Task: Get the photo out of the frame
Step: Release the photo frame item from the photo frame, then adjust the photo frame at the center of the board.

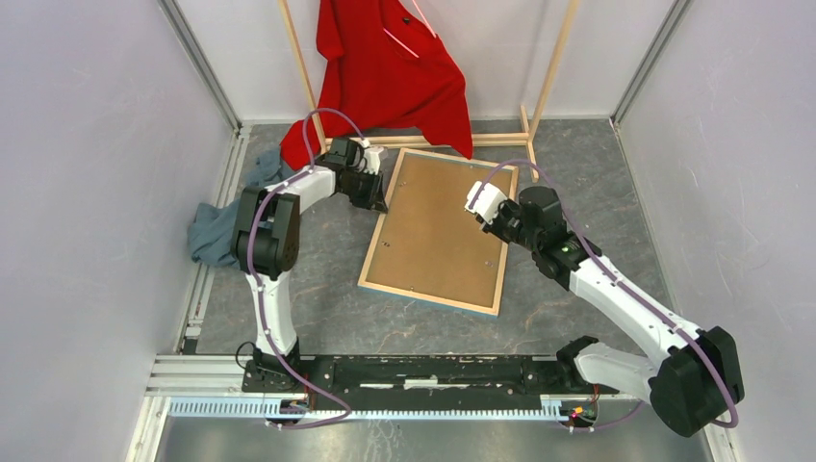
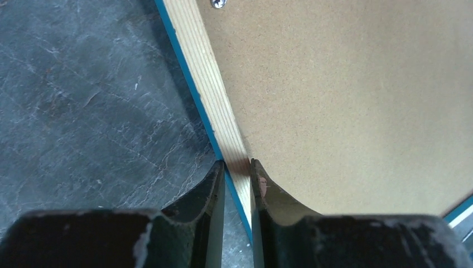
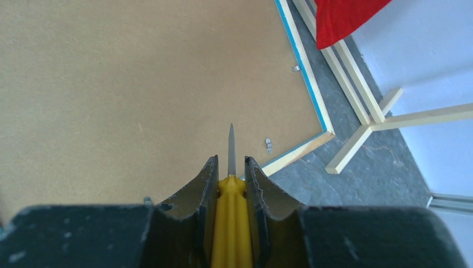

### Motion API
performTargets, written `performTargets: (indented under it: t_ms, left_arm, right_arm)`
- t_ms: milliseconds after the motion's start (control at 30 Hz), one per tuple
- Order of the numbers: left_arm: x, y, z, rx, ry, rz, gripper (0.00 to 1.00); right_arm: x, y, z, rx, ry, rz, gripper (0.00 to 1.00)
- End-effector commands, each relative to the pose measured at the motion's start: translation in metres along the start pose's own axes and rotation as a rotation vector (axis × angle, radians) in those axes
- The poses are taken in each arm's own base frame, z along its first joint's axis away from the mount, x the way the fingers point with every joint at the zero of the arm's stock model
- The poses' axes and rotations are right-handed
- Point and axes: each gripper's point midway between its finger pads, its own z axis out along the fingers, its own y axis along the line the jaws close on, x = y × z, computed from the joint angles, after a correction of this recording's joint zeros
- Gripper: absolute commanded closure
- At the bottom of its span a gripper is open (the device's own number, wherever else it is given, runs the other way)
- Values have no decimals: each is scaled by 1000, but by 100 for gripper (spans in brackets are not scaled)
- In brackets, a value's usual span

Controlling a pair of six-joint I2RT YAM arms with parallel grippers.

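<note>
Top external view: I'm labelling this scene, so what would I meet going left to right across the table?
From the left: grey-blue cloth, left gripper, frame, right gripper holding a yellow-handled screwdriver.

frame [image 2: 218,106]: pale wood, visible grain — blue painted edge
backing board [image 2: 346,100]: matt brown fibreboard, finely speckled
screwdriver [image 3: 230,234]: glossy yellow plastic — grey metal tip
</note>
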Motion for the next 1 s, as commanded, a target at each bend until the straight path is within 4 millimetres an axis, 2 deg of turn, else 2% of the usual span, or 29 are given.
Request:
performTargets:
  t_ms: [0, 167, 267, 467, 633, 767, 967]
  left_arm:
    - [36, 7, -1, -53, 169, 127, 75]
    - [29, -6, -3, -36, 171, 204, 74]
    - [22, -10, 1, -54, 166, 209, 68]
    - [8, -1, 7, -147, 102, 84, 66]
    - [-6, 6, -4, -231, 37, 45, 66]
    - [-9, 9, -9, -274, 11, 0, 65]
    - [-7, 7, -4, -297, 22, 25, 68]
  right_arm:
    - [-14, 1, 3, -10, -76, 23, 100]
    - [-17, -3, -2, 9, -89, 20, 100]
    - [-16, -5, -3, 15, -91, 21, 100]
    - [-10, -9, -3, 31, -81, 28, 100]
    - [-6, -8, 0, 31, -72, 33, 100]
    - [-4, -7, 2, 26, -66, 35, 100]
    - [-4, -7, 1, 32, -67, 33, 100]
